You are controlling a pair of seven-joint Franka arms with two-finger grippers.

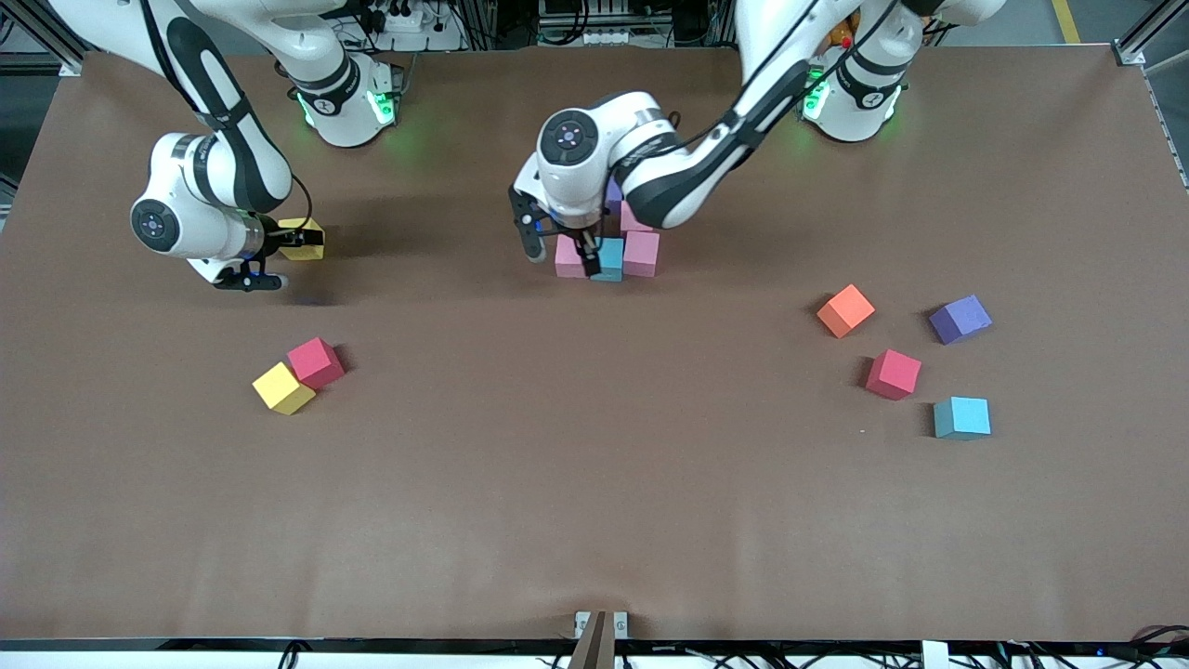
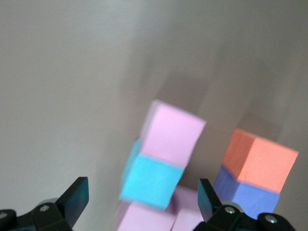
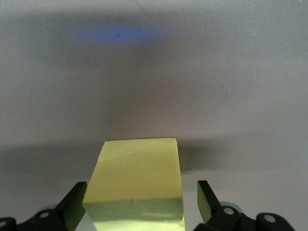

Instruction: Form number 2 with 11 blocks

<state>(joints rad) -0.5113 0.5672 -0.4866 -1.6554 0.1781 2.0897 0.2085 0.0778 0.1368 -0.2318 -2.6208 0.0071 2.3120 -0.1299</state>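
The partly built number 2 lies mid-table: a row of pink [image 1: 569,260], light blue [image 1: 612,260] and pink [image 1: 642,253] blocks, with another pink [image 1: 634,219] and a purple one [image 1: 613,191] farther from the front camera, partly under the left arm. My left gripper [image 1: 560,248] hovers open over this row. In the left wrist view the light blue block [image 2: 151,180] sits between the spread fingers [image 2: 74,195] without touching them, beside pink [image 2: 171,134], orange [image 2: 260,159] and purple [image 2: 245,192] blocks. My right gripper [image 1: 311,238] is low at the table, open around a yellow block [image 3: 137,180].
Loose blocks lie nearer the front camera. A yellow one [image 1: 283,387] and a red one [image 1: 316,362] touch toward the right arm's end. Orange [image 1: 845,310], purple [image 1: 960,319], red [image 1: 894,374] and light blue [image 1: 961,417] ones are spread toward the left arm's end.
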